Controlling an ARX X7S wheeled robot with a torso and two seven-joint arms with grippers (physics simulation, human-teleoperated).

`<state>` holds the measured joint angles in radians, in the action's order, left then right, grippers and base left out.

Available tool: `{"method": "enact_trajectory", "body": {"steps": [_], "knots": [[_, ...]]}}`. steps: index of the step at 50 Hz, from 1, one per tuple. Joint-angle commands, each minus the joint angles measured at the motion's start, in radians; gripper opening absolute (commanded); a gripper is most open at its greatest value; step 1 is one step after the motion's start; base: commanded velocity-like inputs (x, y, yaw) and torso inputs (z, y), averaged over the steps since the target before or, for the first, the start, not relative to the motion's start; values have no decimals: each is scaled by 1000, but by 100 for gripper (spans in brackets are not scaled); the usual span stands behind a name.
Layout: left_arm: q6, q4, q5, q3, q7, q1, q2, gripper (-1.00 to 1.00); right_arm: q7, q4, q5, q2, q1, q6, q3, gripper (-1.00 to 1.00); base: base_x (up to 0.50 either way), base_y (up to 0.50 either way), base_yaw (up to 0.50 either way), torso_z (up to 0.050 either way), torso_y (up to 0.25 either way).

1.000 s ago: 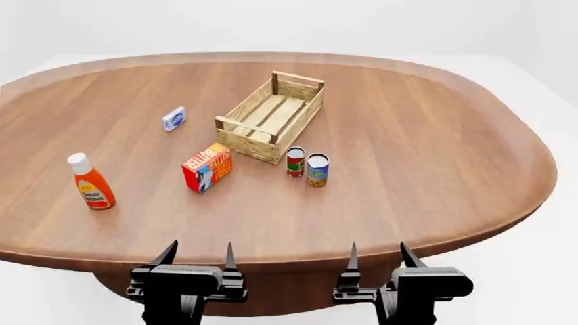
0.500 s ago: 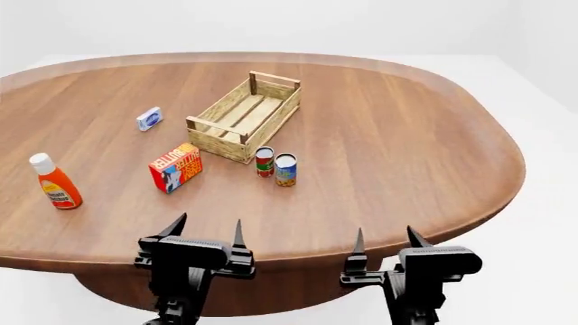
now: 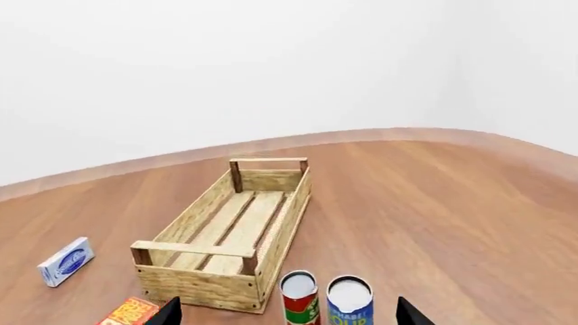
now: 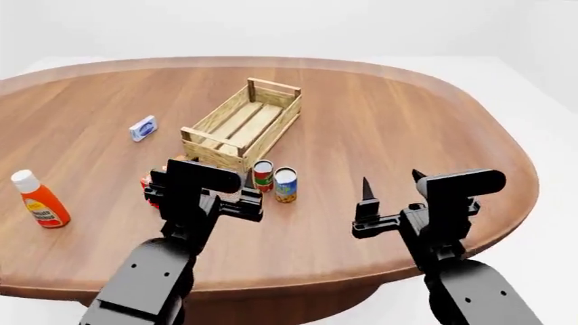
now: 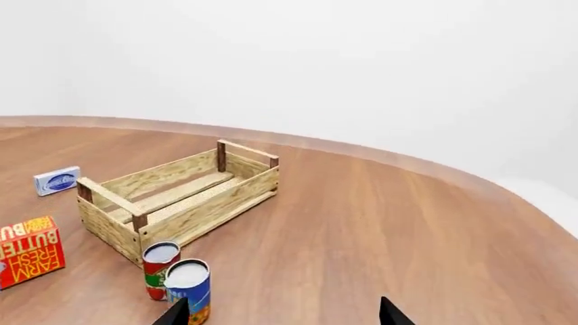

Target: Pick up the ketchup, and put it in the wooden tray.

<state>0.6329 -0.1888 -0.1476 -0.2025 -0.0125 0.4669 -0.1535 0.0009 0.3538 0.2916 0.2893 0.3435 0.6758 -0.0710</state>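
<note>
The ketchup [image 4: 38, 200], an orange-red bottle with a white cap, stands upright at the table's near left, seen only in the head view. The wooden tray [image 4: 242, 127] sits empty mid-table; it also shows in the left wrist view [image 3: 230, 237] and the right wrist view [image 5: 176, 196]. My left gripper [image 4: 203, 175] is open and empty, raised over the table just in front of the tray, well to the right of the ketchup. Only its tips show in its own view [image 3: 287, 315]. My right gripper [image 4: 392, 179] is open and empty, to the right of the cans [image 5: 284, 311].
A red-labelled can [image 4: 262, 176] and a blue-labelled can [image 4: 285, 185] stand side by side just in front of the tray. A red-orange butter box [image 5: 32, 250] lies left of them, mostly hidden behind my left gripper. A small white-and-blue box [image 4: 143, 128] lies left of the tray.
Both arms have risen from below the table's front edge and moved forward over it. The head view has shifted, so the ketchup sits further left in view. No object has moved.
</note>
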Motion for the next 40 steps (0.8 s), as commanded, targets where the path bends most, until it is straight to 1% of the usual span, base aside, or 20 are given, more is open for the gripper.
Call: {"method": "enact_trajectory", "body": {"steps": [1,24,29,38,40], "knots": [[122,-35,-27,12,-5,84,-2,100,-16,64,44,39,100,140,-2,100,500,0,0,0,0],[129,-65,-56,31,-21,127,-5,100,-1,67,53,34,166,172,-16,100,495,0,0,0,0],[126,-62,-61,32,-22,131,-7,100,10,63,16,52,184,157,-50,100,0,0,0,0,3],[129,-65,-66,38,-31,144,-13,100,-9,53,33,55,218,167,-54,100,0,0,7,0,0],[130,-66,-68,40,-34,146,-14,100,-12,55,33,58,223,171,-60,100,0,0,500,0,0]]}}
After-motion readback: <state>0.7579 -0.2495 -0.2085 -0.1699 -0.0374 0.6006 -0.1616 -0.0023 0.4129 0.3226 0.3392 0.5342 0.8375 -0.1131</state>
